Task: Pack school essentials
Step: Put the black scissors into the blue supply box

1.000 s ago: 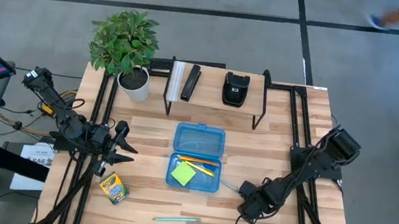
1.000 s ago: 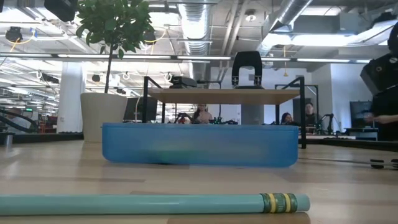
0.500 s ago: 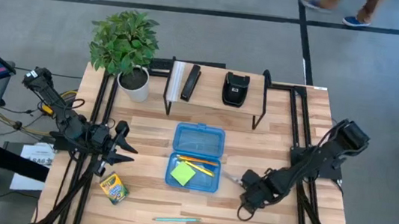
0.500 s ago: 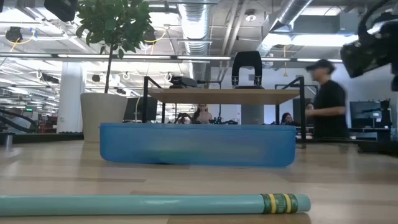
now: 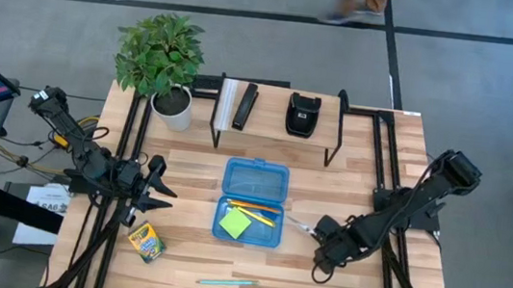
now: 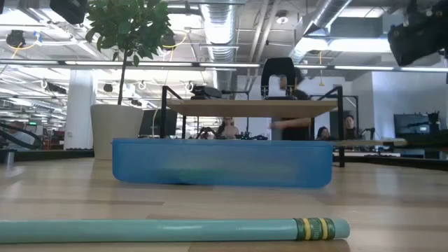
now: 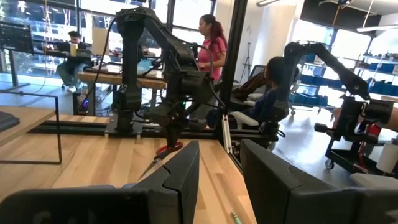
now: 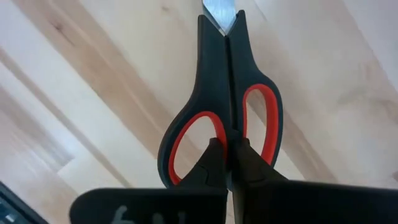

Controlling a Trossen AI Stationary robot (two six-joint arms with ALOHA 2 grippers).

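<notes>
overhead and table-level views share the blue box [image 5: 253, 203].

Bare wood lies open between the blue box [image 5: 253, 203] and the crayon box [image 5: 144, 241], and along the front edge around the teal pen [image 5: 227, 281]. Behind, the black-framed shelf [image 5: 280, 108] and potted plant [image 5: 161, 60] block the way.

Right arm at the scissors, left arm waiting

I see my right gripper [image 5: 316, 230] just right of the open blue box [image 5: 253, 203], with the scissors [image 5: 297, 223] between them; the box holds a green pad [image 5: 234, 223] and pencils [image 5: 255, 211]. My left gripper [image 5: 159, 189] sits at the table's left edge above the crayon box [image 5: 145, 242]; the teal pen [image 5: 226, 281] lies near the front.
</notes>
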